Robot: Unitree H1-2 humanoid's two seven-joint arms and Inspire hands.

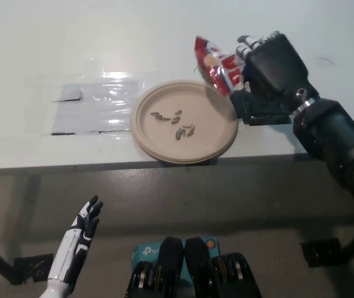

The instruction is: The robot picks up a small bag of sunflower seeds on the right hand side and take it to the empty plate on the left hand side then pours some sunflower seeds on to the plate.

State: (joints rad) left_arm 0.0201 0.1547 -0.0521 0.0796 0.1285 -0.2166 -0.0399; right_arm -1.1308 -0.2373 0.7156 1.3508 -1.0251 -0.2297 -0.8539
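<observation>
On the white table (164,25), near its front edge, sits a tan plate (211,133) with a small scatter of seeds (176,123) lying left of its middle, some in a short row and a few more just below them. Above and beyond the plate's upper right rim, the black right hand (270,68) is clamped on the red bag (217,65), fingers wrapped over its right side; the bag is lifted clear of the plate, tilted, with its upper end pointing up and to the left and its red-and-white print facing the camera. Whether the bag's mouth is open cannot be made out. The black right arm (335,139) runs from the hand down toward the picture's lower right, crossing the table's edge. Beneath the hand a dark shadow falls on the table just beside the plate's right rim. To the plate's left a clear, shiny sheet (93,105) lies flat on the table, touching or nearly touching the plate's left rim, with dark marks at its left corners. Below the table, at the picture's lower left, the white left hand (85,225) rests well apart from everything on the table, holding nothing, its fingers spread and pointing upward over the grey floor (239,205).
</observation>
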